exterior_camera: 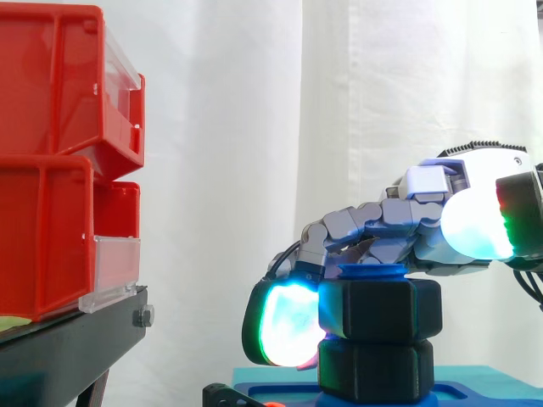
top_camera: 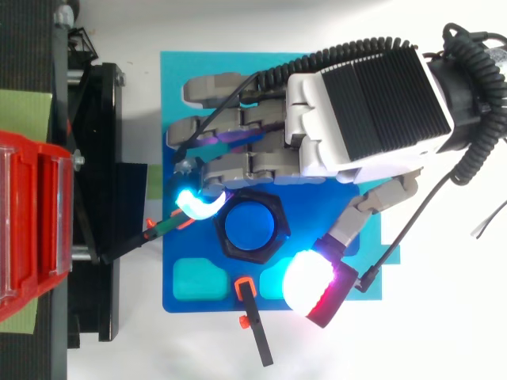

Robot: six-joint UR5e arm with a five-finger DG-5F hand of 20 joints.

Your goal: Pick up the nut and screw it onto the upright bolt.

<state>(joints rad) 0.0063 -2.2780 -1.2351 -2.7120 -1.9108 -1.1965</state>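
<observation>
Item, screwing step in hand: black nut [exterior_camera: 382, 309] seated on the blue upright bolt [top_camera: 251, 226] above the blue board [top_camera: 207, 305]; hand [top_camera: 364, 103] curled about the nut, one glowing fingertip [top_camera: 198, 207] against its side, thumb just beside; next move likely needs a firm pinch and a level turn.

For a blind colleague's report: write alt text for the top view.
A robot hand reaches in from the upper right over a blue board, close beside a black six-sided nut sitting on a blue bolt. A red bin stands at the left edge.
</observation>
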